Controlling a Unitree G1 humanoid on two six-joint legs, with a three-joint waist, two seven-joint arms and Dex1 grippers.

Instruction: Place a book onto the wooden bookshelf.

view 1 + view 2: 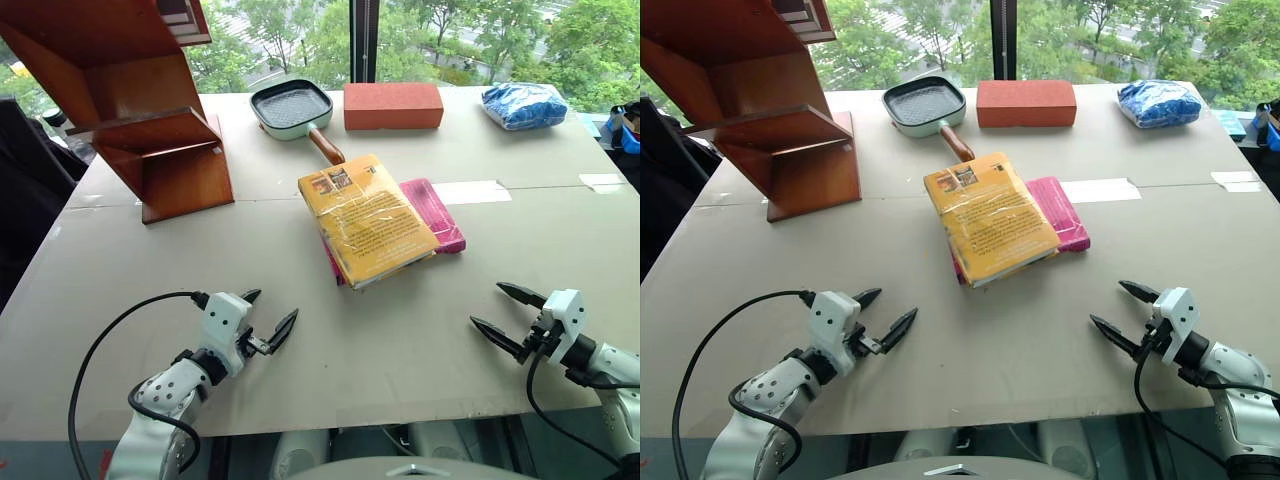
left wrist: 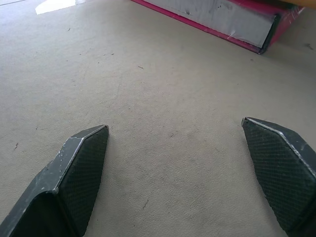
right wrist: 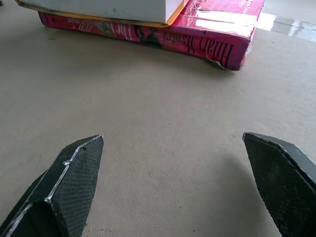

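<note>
The book lies on the pink book; left gripper and right gripper hold their fingers wide apart, empty.

Grey table spread wide, and along its far edge sit a pan, a red brick and a blue bag; far left stands the wooden bookshelf; mid-table a pink book lies flat, carrying the yellow book, with white tape just beside
</note>
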